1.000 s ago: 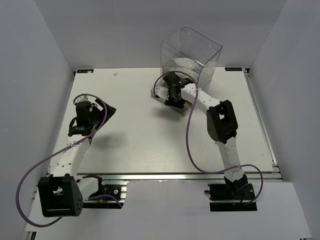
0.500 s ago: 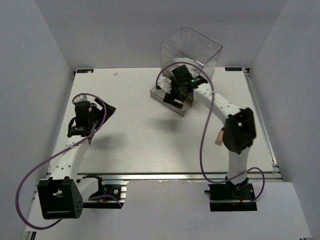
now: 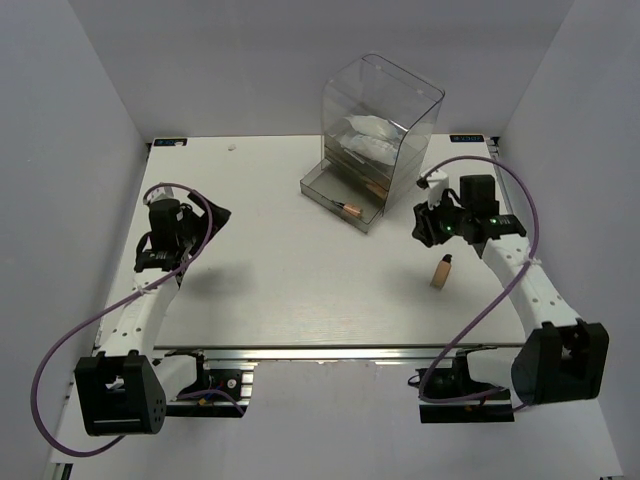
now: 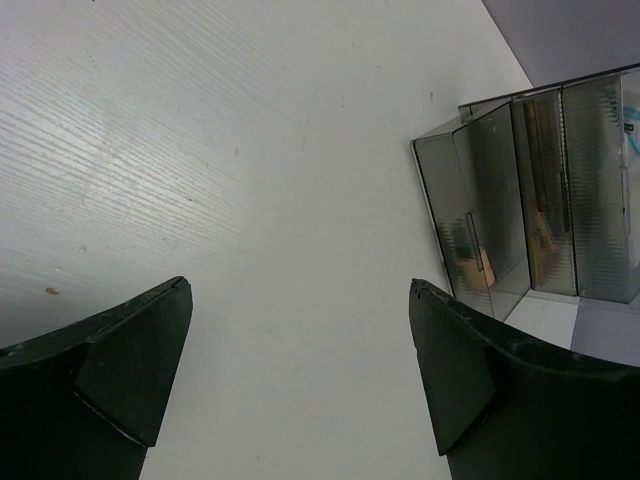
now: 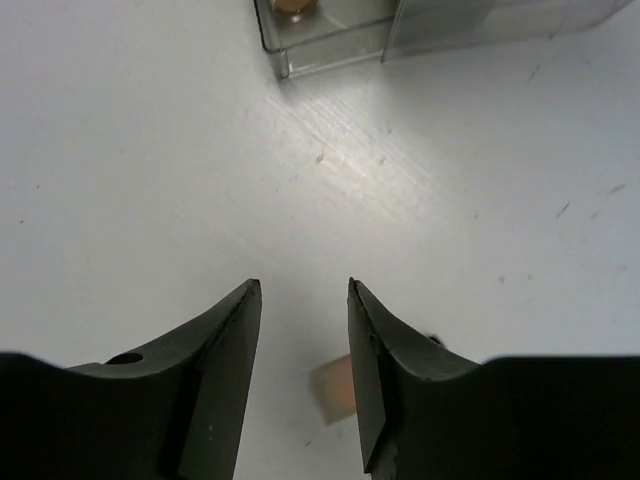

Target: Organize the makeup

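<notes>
A tan foundation bottle [image 3: 441, 271] with a dark cap lies on the table at the right. My right gripper [image 3: 425, 224] is open and empty, above and just behind it. In the right wrist view the bottle [image 5: 335, 390] shows low between the jaws of the right gripper [image 5: 303, 285], partly hidden by the right finger. A grey drawer [image 3: 322, 186] stands pulled out of the clear box [image 3: 385, 105], and a tan makeup item [image 3: 350, 210] lies in its front end. White packets [image 3: 365, 145] show inside the box. My left gripper [image 3: 214, 222] is open and empty at the left.
The drawer's front corner [image 5: 320, 45] is at the top of the right wrist view. The left wrist view has the left gripper [image 4: 300, 285] over bare table, with the drawer and box [image 4: 540, 200] far to its right. White walls enclose the table on three sides.
My right arm has pulled back from the open drawer and swung right and nearer, so it is now over the bottle on the table. The left arm has not moved.
</notes>
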`<state>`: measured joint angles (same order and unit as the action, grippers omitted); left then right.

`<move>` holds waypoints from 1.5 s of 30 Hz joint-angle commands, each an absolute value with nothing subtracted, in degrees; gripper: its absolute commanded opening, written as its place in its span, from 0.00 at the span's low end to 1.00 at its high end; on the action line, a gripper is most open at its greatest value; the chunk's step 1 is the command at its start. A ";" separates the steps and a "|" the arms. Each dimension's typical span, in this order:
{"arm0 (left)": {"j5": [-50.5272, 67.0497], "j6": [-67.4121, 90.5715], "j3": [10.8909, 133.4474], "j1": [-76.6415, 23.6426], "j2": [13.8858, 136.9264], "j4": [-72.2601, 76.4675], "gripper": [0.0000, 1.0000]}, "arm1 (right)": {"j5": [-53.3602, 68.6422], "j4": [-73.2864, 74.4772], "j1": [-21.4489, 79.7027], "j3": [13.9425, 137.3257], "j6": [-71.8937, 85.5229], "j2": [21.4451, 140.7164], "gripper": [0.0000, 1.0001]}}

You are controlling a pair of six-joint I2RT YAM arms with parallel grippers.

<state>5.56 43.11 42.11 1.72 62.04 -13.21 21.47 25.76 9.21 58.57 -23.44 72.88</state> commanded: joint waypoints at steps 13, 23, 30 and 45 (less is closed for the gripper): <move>9.32 44.21 40.69 2.02 64.60 -8.87 0.98 | 0.89 41.13 8.26 52.03 6.50 74.52 0.76; 8.97 45.18 39.28 2.02 63.11 -9.14 0.98 | 0.26 34.64 5.54 48.78 8.70 81.82 0.74; 8.96 45.53 39.81 2.02 63.19 -9.84 0.98 | 0.26 31.12 5.45 49.57 8.70 85.87 0.62; 8.61 45.26 39.46 2.02 61.17 -11.07 0.98 | -0.97 27.51 5.10 47.73 6.51 82.62 0.22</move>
<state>8.58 45.50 39.31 1.72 63.22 -10.35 -0.49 30.04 5.52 48.38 7.29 85.43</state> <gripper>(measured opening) 0.982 0.448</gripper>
